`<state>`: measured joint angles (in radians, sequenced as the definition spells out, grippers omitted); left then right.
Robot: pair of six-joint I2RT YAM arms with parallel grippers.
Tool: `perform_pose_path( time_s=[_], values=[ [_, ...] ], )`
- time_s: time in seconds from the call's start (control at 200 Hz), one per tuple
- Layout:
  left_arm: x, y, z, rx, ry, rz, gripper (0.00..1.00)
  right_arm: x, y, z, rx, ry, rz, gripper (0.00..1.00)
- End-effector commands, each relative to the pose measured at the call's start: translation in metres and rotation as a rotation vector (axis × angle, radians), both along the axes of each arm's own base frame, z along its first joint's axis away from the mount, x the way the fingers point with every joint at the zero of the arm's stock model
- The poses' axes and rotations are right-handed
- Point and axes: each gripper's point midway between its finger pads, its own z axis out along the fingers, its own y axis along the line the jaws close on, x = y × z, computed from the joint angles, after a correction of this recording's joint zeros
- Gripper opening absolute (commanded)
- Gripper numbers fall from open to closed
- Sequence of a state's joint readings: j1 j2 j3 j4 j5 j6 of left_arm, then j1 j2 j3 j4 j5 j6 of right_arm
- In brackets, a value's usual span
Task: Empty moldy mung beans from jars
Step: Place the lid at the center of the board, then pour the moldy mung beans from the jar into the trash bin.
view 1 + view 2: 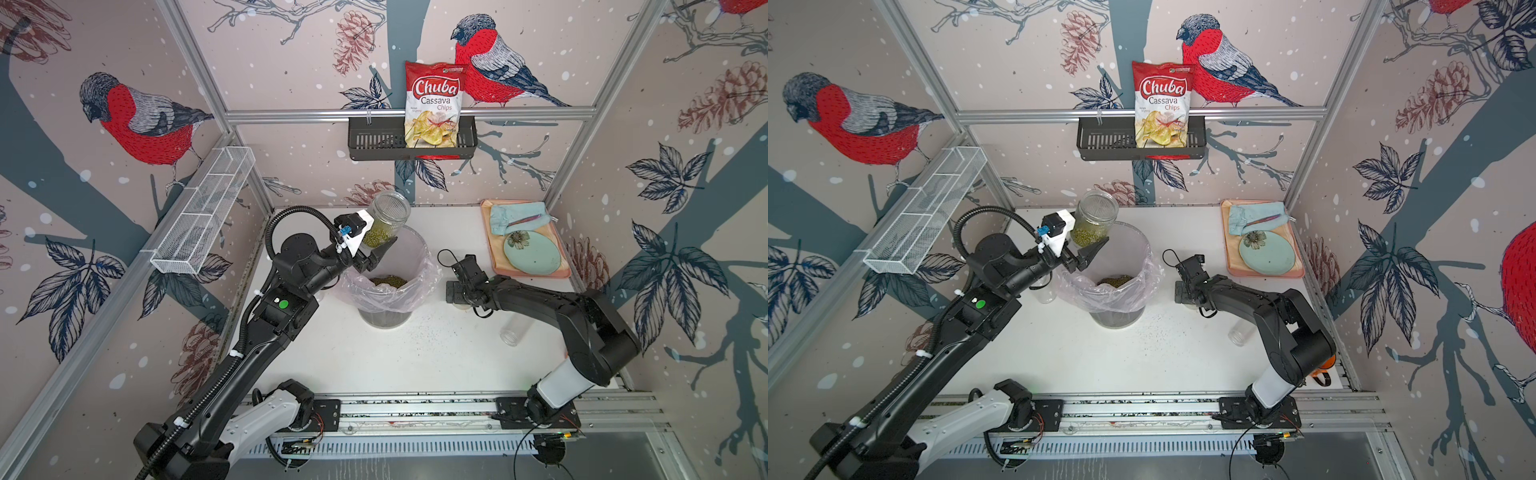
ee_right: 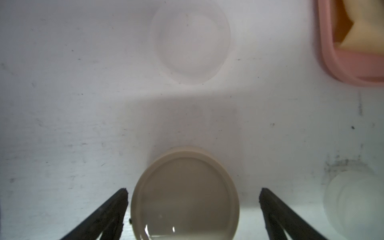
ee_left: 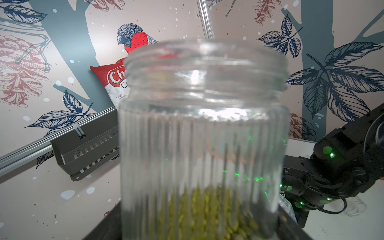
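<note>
Gripping a ribbed, lidless jar by its lower body, the left gripper is closed on it above the rim of the pink-lined bin; mung beans are settled in the jar's bottom, and more are heaped in the bin. Further right, the right gripper is spread wide with nothing held, its fingers flanking a cream lid laid flat on the white table. "Chuba Cassava Chips" is printed on the bag propped in the black wall basket.
</note>
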<state>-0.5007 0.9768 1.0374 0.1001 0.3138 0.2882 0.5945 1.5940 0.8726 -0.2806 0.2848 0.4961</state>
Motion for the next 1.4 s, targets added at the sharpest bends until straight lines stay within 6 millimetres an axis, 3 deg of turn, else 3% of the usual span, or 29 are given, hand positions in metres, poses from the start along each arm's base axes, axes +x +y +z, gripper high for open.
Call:
perform_pose_path(
  time_s=[0.0,0.23,0.4,0.475,0.545,0.655,0.87,1.081,1.396],
  values=[
    [-0.004,0.003,0.034,-0.058,-0.121,0.006,0.00,0.005,-0.004,0.027,-0.001,-0.041,-0.020,1.00],
    [-0.001,0.002,0.030,-0.041,-0.110,0.008,0.00,0.017,0.004,0.137,0.122,-0.210,0.015,1.00],
    [0.000,0.002,0.032,-0.026,-0.118,0.012,0.00,0.014,0.005,0.221,0.186,-0.331,0.065,0.95],
    [-0.006,-0.004,0.029,0.012,-0.137,-0.027,0.00,0.012,0.016,0.261,0.254,-0.400,0.126,0.90],
    [-0.007,-0.006,0.027,0.041,-0.148,-0.023,0.00,0.003,0.023,0.312,0.344,-0.486,0.184,0.85],
    [-0.005,-0.007,0.023,0.091,-0.157,0.012,0.00,-0.007,0.045,0.362,0.469,-0.533,0.309,0.81],
    [-0.004,-0.004,0.020,0.157,-0.165,0.064,0.00,-0.013,0.110,0.394,0.743,-0.494,0.558,0.70],
    [0.000,0.006,0.014,0.230,-0.178,0.143,0.00,-0.019,0.140,0.412,0.880,-0.468,0.685,0.67],
    [0.002,0.024,0.004,0.344,-0.205,0.234,0.00,-0.016,0.183,0.394,0.856,-0.384,0.754,0.64]
  ],
)
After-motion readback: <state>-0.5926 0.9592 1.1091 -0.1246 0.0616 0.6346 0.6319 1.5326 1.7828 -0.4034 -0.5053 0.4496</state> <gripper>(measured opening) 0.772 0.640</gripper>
